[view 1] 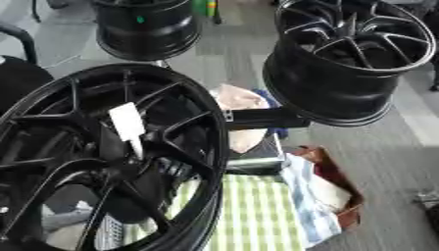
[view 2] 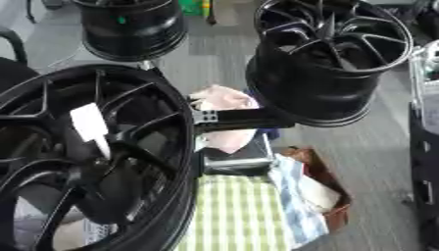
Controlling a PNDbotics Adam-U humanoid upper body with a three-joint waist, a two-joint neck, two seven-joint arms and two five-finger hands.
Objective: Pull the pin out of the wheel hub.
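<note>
Grey floor lies behind three black spoked alloy wheel hubs. At the nearest wheel hub, lower left, whether any hand's fingers clamp anything at its dark centre cannot be told. A white tag sits on a spoke.

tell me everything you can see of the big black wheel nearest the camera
The nearest wheel is a glossy black spoked rim, metal by its look, standing tilted at the lower left and cut off by the frame. Thin paired spokes run to a dark hub. A white tag-like piece sits against its spokes near the centre. Checked green cloth lies behind it. Whether any hand's fingers clamp anything at the hub cannot be told.
</note>
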